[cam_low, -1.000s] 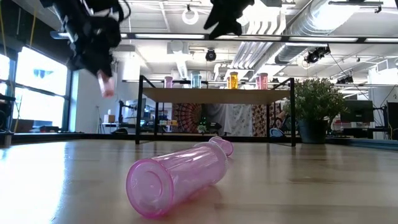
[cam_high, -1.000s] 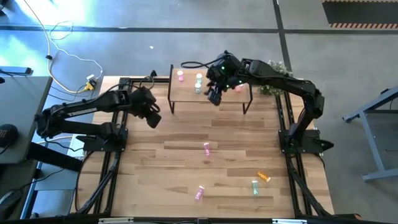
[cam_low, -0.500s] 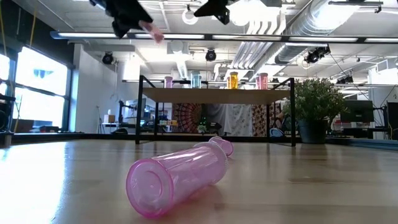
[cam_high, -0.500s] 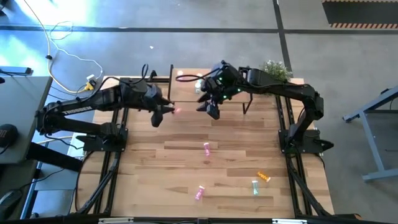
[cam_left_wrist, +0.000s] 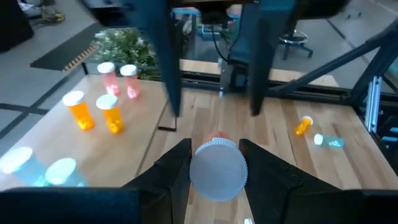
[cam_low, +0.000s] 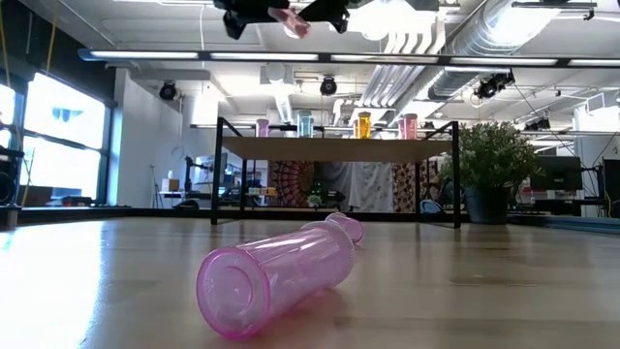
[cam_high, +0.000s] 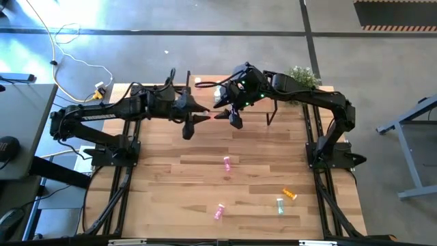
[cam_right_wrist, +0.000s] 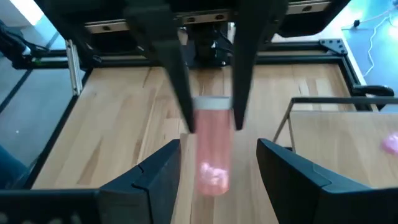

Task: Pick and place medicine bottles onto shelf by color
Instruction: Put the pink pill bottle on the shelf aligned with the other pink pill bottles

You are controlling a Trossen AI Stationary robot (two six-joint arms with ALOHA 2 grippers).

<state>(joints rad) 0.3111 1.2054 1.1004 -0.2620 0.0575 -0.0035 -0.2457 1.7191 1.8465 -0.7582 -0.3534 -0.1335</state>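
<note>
A salmon-pink medicine bottle (cam_right_wrist: 211,149) with a white cap hangs high over the table, in front of the shelf (cam_low: 339,148). My left gripper (cam_high: 205,117) is shut on it. My right gripper (cam_high: 232,117) faces it from the table's right side, open. Its fingers (cam_right_wrist: 158,171) stand on either side of the bottle's bottom end and do not touch it. On the shelf stand pink (cam_low: 263,127), pale green (cam_low: 306,124), orange (cam_low: 362,125) and salmon (cam_low: 408,125) bottles. My left gripper pinches the bottle at its cap end (cam_left_wrist: 217,169) between its two fingers (cam_left_wrist: 177,168). The fingers come about level from the table's left side and lie along the bottle. The bottle sticks out past the fingertips toward my right gripper, about level and clear of everything.
Loose bottles lie on the table: a pink one (cam_high: 227,162) in the middle, another pink one (cam_high: 218,212), a green one (cam_high: 280,205) and an orange one (cam_high: 290,195) toward the near edge. A potted plant (cam_high: 300,75) stands at the far right corner.
My left gripper has risen and gone toward the table's right edge, up to my right gripper, with the bottle. It has tipped from pointing down to about level, so the bottle now lies level instead of hanging. My right gripper has turned slightly toward it.
</note>
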